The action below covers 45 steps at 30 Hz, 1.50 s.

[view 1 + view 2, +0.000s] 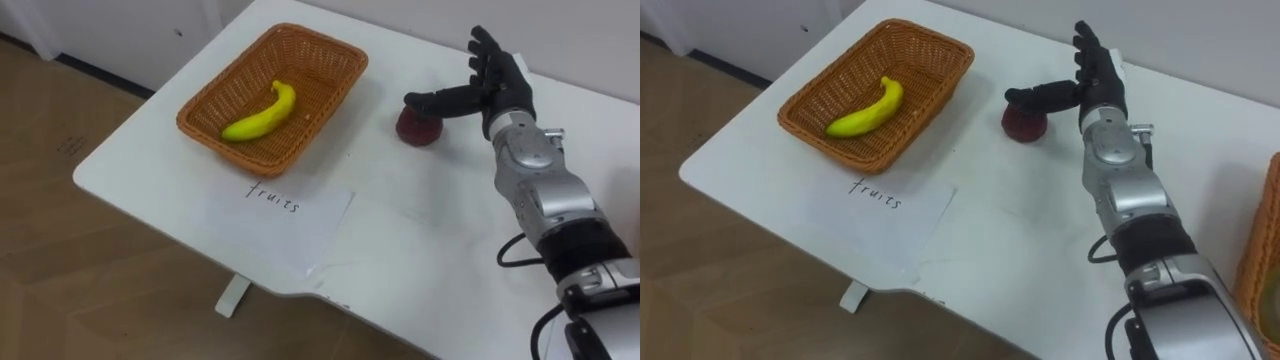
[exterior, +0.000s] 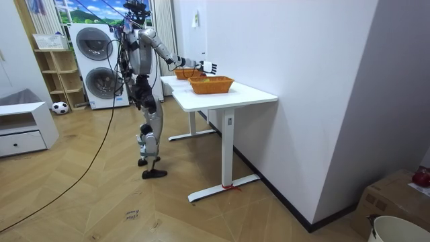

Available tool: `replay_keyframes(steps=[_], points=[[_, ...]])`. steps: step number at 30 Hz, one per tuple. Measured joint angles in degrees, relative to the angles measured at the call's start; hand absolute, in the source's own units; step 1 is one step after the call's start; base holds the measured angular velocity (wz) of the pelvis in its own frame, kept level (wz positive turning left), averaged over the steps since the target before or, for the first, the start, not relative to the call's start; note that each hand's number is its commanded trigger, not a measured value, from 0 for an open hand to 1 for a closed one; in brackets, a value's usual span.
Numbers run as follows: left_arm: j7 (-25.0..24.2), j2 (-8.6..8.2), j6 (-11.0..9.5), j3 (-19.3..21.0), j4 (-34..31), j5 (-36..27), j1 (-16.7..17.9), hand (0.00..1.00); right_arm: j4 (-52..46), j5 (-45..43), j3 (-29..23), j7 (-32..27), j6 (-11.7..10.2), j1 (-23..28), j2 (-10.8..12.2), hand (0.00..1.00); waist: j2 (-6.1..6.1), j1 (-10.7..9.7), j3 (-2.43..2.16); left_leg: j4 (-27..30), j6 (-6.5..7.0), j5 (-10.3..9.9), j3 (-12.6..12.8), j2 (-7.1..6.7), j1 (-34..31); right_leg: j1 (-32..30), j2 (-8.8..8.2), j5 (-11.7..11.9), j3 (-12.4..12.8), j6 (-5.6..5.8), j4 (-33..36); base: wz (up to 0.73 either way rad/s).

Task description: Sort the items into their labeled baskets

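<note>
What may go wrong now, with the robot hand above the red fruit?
1. The right robot hand is open, only its thumb over the red fruit; the round fruit may roll away when touched.
2. The basket stands close; a low lift may knock its rim.

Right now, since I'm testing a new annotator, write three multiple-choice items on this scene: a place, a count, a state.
1. Where is the red fruit? A on the table beside the basket; B in the basket; C on a chair.
2. How many fruits lie in the basket? A none; B one; C three.
3. How is the right hand? A shut on the basket's rim; B open over the red fruit; C a fist.
Key: A, it sits on the bare tabletop; B, just the banana; B, fingers straight, thumb out above the fruit.
</note>
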Motion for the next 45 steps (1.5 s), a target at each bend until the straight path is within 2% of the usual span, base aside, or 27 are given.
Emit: replay_keyframes(steps=[11,15,20,28,45], points=[[-0.01,0.03,-0.40,-0.02,0.07,0.01,-0.30,0.00,-0.02,-1.07,0.07,0.07,-1.14,0.01,0.33,0.00,-0.26,0.07,0.06,-0.01,0.08,0.25,0.19,-0.05,-0.52,-0.92,-0.26,0.00,0.09,0.00,0.81,0.00],[-0.13,0.26,-1.05,-0.02,0.06,0.00,-0.46,0.00,-0.01,-5.08,1.30,0.96,-1.17,0.01,0.94,0.00,-0.47,-0.04,0.17,0.01,0.10,0.26,0.19,-0.06,-0.55,-0.87,-0.28,0.00,0.06,0.00,0.81,0.00],[-0.16,0.25,-1.07,-0.02,0.06,0.04,-0.54,0.00,-0.01,-8.07,2.37,2.77,-1.17,0.04,1.09,0.00,-0.70,-0.16,0.17,0.03,0.12,0.27,0.14,-0.07,-0.63,-0.81,-0.31,0.00,-0.02,0.00,0.80,0.00],[-1.56,0.27,-1.00,0.01,0.06,0.10,-1.14,0.00,0.01,-18.16,3.18,5.05,-1.11,1.92,1.45,0.00,-1.36,-0.07,0.24,0.03,0.12,0.27,0.14,-0.08,-0.59,-0.78,-0.33,0.00,-0.06,0.00,0.79,0.00],[-3.65,1.45,-1.10,-0.01,0.04,0.08,-2.11,0.00,1.12,-18.32,3.27,5.59,-1.12,2.42,1.42,0.00,-2.32,0.00,0.56,-0.01,0.12,0.27,0.21,-0.05,-0.61,-0.82,-0.32,0.00,-0.04,0.00,0.81,0.00]])
